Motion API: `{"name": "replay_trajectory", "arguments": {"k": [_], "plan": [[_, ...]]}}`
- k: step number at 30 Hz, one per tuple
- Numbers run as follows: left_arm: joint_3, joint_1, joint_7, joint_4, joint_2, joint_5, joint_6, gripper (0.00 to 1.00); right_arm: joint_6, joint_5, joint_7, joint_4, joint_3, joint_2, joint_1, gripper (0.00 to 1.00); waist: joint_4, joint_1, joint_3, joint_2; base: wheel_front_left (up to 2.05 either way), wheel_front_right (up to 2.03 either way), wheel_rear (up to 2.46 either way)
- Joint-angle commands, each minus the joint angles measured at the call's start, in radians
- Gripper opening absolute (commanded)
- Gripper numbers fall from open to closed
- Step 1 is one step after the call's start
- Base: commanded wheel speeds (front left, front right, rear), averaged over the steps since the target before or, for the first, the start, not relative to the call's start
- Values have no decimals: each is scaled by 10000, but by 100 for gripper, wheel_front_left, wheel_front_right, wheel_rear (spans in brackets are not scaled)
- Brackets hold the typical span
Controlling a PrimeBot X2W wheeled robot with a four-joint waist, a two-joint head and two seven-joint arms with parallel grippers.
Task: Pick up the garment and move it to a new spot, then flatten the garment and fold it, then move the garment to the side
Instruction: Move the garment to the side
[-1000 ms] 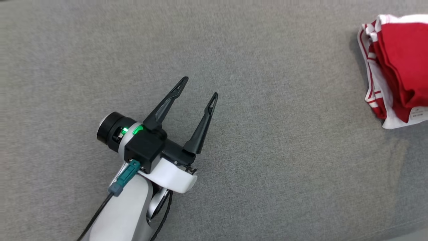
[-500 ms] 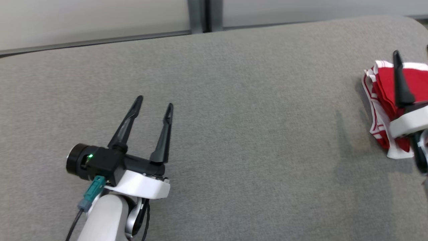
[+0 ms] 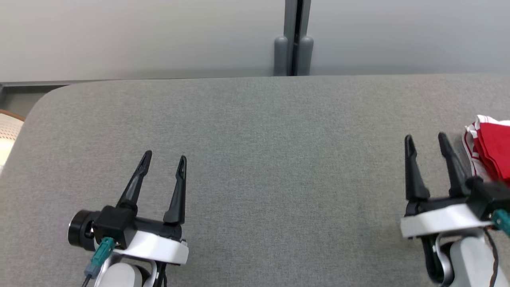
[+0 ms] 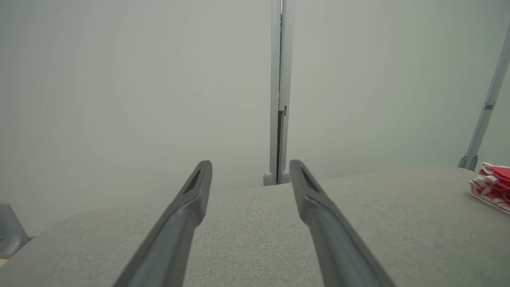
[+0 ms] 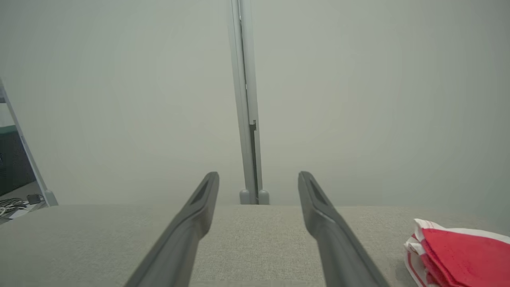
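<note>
The garment [image 3: 491, 148] is a folded red and white stack lying at the far right of the grey table [image 3: 279, 159]. It also shows at the right edge of the left wrist view as the garment [image 4: 492, 185] and low right in the right wrist view as the garment [image 5: 458, 251]. My right gripper [image 3: 426, 138] hovers open just left of the stack, apart from it, fingers pointing away from me. Over the table's near left part my left gripper [image 3: 164, 156] stands open with nothing between its fingers. Each wrist view shows its own gripper, left gripper [image 4: 251, 165] and right gripper [image 5: 259, 177], spread and empty.
A pale grey partition wall with a vertical post [image 3: 294, 38] stands right behind the table's far edge. The table's rounded far-left corner [image 3: 44, 99] borders a pale woven object [image 3: 8, 131]. Cables lie on a surface [image 5: 16, 201] off to the left in the right wrist view.
The head camera has tilted up and swung, bringing the wall and the right gripper into view. Both grippers now point straight ahead; the right one has pulled back clear of the garment.
</note>
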Motion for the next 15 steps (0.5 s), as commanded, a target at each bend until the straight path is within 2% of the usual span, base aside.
{"name": "replay_trajectory", "arguments": {"k": [1,7,15], "plan": [[-1,110,5,18,29,-38,65,100,-19,-92,-52,-135,-63,55,209,100,104,0,-142,0,0,0,0],[-50,503,5,171,25,-365,221,100,-20,-204,-52,-582,-132,434,1135,100,82,0,-359,0,0,0,0],[-101,556,5,246,28,-330,294,100,-20,234,-53,-743,167,487,1337,100,-79,0,-367,0,0,0,0]]}}
